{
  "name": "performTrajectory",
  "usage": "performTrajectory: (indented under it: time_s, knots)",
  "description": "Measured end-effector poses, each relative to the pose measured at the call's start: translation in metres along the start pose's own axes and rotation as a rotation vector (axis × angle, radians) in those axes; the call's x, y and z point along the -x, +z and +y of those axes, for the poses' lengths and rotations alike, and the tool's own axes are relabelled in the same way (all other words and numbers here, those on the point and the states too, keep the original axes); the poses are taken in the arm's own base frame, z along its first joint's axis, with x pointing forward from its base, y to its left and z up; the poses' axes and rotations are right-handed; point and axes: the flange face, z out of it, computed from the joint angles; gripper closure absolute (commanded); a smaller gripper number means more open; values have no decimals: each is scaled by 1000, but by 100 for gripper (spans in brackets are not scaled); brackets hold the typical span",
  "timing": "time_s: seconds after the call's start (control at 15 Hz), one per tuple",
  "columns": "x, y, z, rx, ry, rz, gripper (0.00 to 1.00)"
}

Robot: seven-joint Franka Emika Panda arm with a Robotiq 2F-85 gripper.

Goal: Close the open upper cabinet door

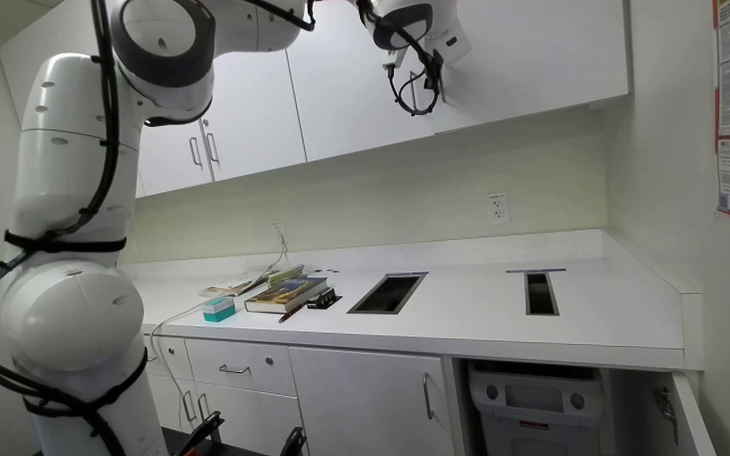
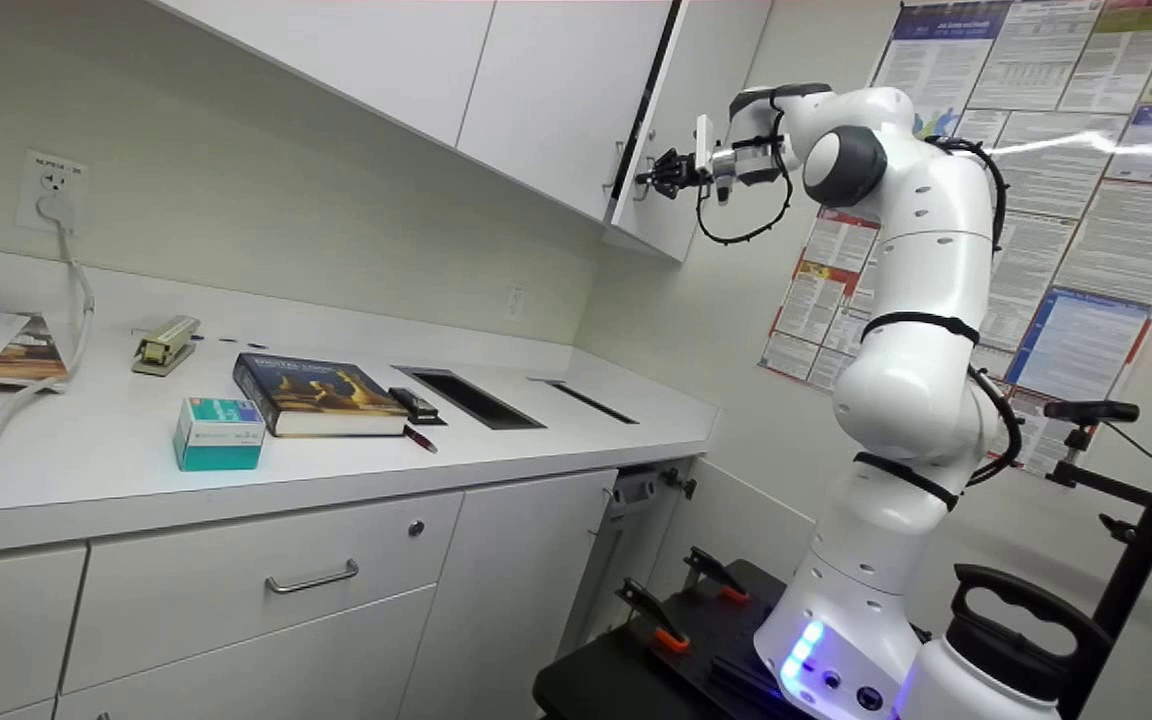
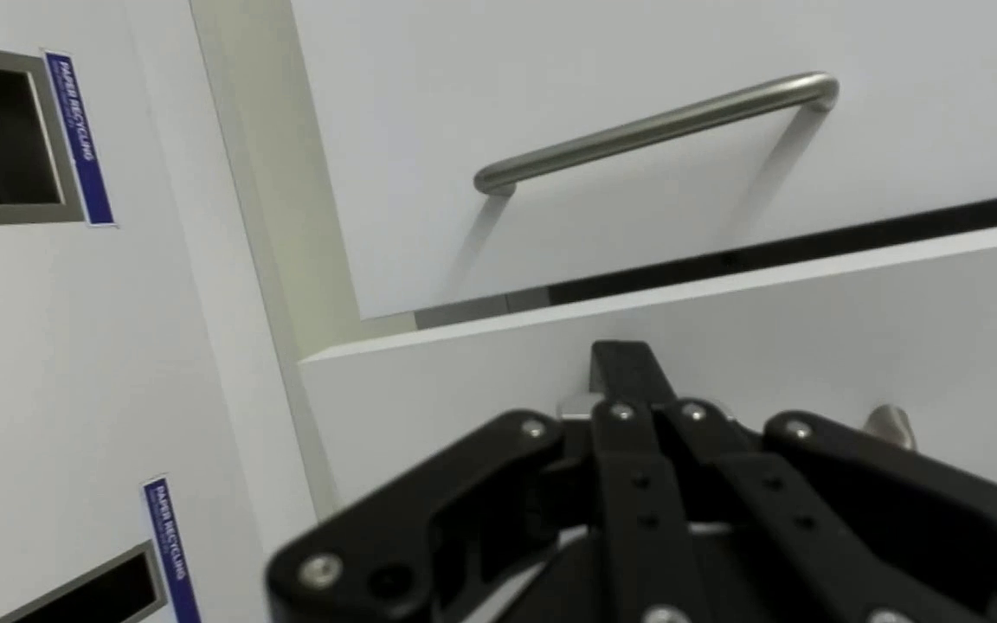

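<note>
The upper cabinet door (image 2: 711, 90), tall and white, stands slightly ajar; a dark gap runs along its handle edge in an exterior view. It also shows in the other exterior picture (image 1: 542, 57) and in the wrist view (image 3: 447, 381). Its silver bar handle is mostly hidden behind my gripper; one end (image 3: 891, 426) shows in the wrist view. My gripper (image 2: 644, 180) is at the door's front face beside the handle, near the free edge. In the wrist view its fingers (image 3: 633, 381) are together, with nothing visible between them. Whether the tips touch the door is unclear.
The neighbouring upper door (image 3: 395, 173) with its bar handle (image 3: 654, 130) sits just beyond the gap. Below is the counter (image 1: 466, 335) with a book (image 2: 331, 395), a small box (image 2: 219, 435) and cut-out openings (image 2: 471, 395). A base-cabinet door (image 1: 691, 418) stands open.
</note>
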Motion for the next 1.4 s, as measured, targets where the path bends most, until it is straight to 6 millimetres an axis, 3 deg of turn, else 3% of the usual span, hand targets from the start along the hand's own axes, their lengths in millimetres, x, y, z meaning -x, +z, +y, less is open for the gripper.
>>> performTrajectory:
  time_s: [0.13, 0.27, 0.47, 0.67, 0.8, 1.07, 1.4]
  knots:
    - [3, 8, -1, -11, -31, 11, 100]
    - [3, 0, -6, 34, -70, 33, 100]
    - [9, -39, -12, 214, -82, 22, 100]
    - [28, -84, -10, 375, -72, -66, 100]
    - [40, -99, -2, 476, -66, -145, 100]
    - [44, -86, 28, 699, -56, -200, 100]
    - [36, -32, 56, 881, -61, -57, 100]
